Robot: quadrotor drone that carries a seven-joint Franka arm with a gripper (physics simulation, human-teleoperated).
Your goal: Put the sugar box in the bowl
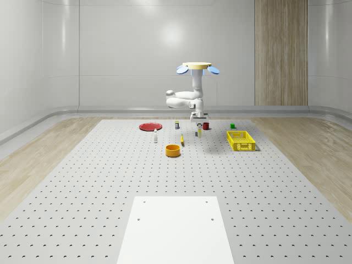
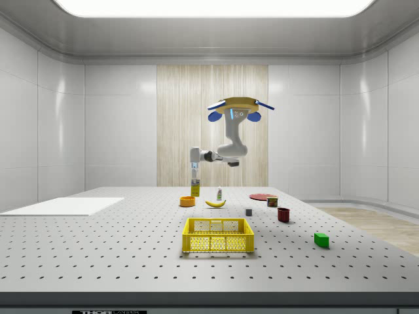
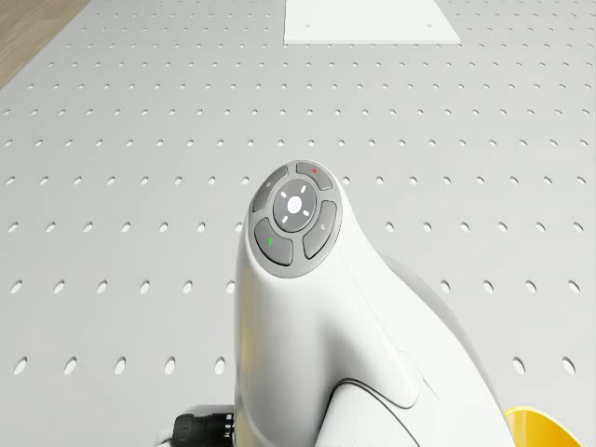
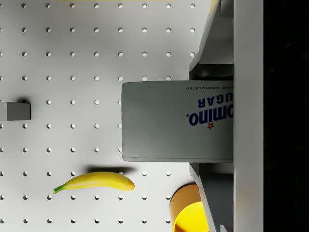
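Hovering above the surface (image 1: 82, 181), we keep our hand (image 4: 212, 121) clamped on the box (image 4: 176, 121), carried clear of the banana (image 4: 96, 182) toward the bowl (image 4: 190, 215) just beside.

The sugar box (image 4: 176, 121) is seen in the wrist view as a white carton with blue "Domino Sugar" lettering and a small red star, one broad face turned to the camera. In the side view the sugar box (image 2: 194, 189) is shown upright and lifted off the table. The bowl (image 2: 187, 201), orange outside and yellow inside, is set upright on the table, just below the box, at about seven o'clock from it.
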